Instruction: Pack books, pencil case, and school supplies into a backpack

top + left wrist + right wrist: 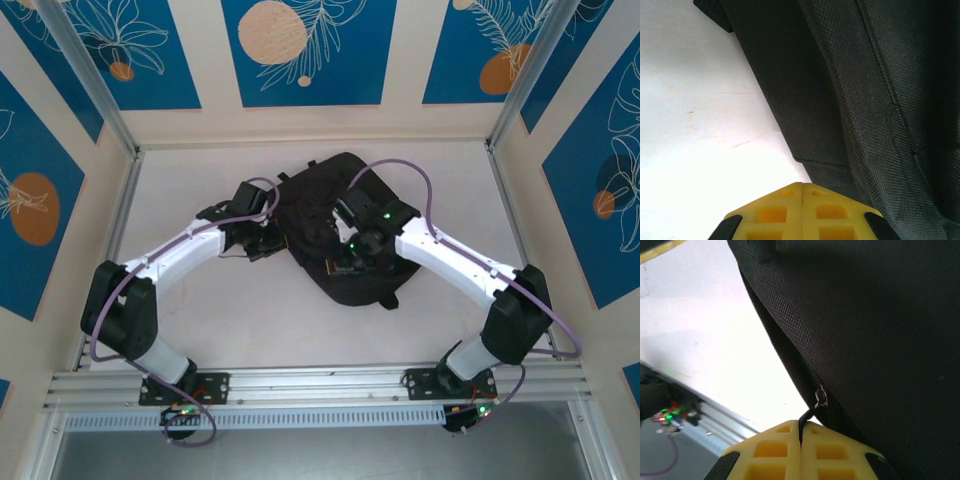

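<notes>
Left of the large soft black fabric backpack (305, 215) lying on the white bench (200, 300): left pincer (802, 186) closed with nothing between, just beside the fabric edge, perhaps to brace it. Further right: right pincer (801, 426) nipping the small black zip pull (810, 415), likely to draw the zip shut.

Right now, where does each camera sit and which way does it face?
Top external: above and behind the bases, facing down on the table, both arms, backpack.
Left wrist: behind the shut left gripper, facing the backpack's side.
Right wrist: behind the right gripper, shut on the zipper pull.
Shared: all show the backpack and table.
</notes>
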`<control>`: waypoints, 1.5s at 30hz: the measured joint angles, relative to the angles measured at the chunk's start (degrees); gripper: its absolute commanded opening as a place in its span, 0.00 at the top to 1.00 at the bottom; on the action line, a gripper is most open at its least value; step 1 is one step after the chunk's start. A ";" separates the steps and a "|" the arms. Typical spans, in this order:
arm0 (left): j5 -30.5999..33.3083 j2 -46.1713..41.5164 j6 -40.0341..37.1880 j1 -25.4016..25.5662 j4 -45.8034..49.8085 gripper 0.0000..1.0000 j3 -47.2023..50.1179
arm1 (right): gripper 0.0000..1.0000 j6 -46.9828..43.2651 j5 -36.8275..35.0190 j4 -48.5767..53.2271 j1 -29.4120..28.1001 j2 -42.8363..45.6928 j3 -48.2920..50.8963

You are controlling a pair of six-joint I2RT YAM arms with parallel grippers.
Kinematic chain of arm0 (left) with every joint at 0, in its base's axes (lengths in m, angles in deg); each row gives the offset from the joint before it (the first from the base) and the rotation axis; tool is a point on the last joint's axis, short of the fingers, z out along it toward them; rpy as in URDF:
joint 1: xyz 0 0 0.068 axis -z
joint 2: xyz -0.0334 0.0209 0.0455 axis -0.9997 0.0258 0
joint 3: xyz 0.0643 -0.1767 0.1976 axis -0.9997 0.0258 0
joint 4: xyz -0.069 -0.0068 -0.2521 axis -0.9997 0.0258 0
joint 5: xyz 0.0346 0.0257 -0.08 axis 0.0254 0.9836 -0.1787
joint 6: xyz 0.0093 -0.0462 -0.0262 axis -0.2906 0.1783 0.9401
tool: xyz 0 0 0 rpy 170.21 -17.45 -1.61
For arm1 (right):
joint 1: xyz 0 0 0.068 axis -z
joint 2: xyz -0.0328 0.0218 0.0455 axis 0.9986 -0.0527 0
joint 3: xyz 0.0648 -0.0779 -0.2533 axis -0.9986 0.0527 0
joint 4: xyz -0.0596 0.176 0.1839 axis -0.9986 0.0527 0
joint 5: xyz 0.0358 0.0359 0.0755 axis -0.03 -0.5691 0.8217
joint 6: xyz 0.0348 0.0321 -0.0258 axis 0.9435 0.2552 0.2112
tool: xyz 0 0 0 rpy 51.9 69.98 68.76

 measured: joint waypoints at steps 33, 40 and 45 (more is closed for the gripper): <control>-8.24 -2.62 2.34 1.92 -0.31 0.60 0.50 | 1.00 13.49 15.47 -25.75 0.79 6.23 18.43; -9.27 -1.81 4.28 4.15 -1.79 0.84 0.72 | 1.00 15.54 16.33 -27.65 0.98 6.23 19.06; -9.35 -1.77 4.66 5.09 -2.29 0.80 0.92 | 1.00 16.00 16.85 -28.59 1.33 6.23 19.63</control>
